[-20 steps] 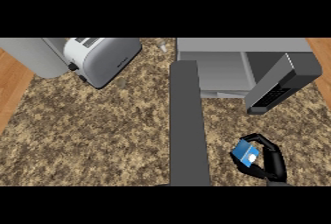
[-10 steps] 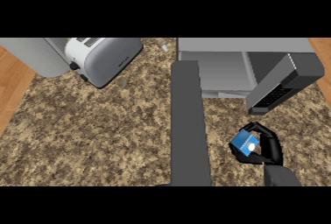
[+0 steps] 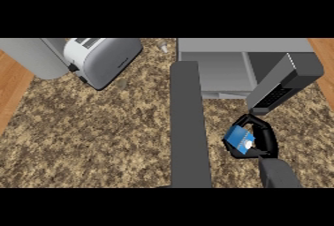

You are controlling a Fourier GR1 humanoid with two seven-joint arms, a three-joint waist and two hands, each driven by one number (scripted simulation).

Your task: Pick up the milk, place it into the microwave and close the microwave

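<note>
The milk (image 3: pixel 237 140) is a small blue and white carton held just above the counter, right of centre. My right hand (image 3: pixel 263 136) is shut on it, black fingers curled over its top and far side. The microwave (image 3: pixel 218 73) stands at the back right. Its door (image 3: pixel 286 80) is swung open and juts toward me, passing left of the hand. The door shows as a long grey bar through the middle; my left hand does not show.
A silver and white toaster (image 3: pixel 108 57) sits at the back left beside a grey block (image 3: pixel 29 57). The speckled counter (image 3: pixel 91 137) ends at wooden floor (image 3: pixel 8 92) on the left and at the far right.
My right hand has carried the milk away from me, toward the keypad panel of the open microwave. The microwave door has not moved.
</note>
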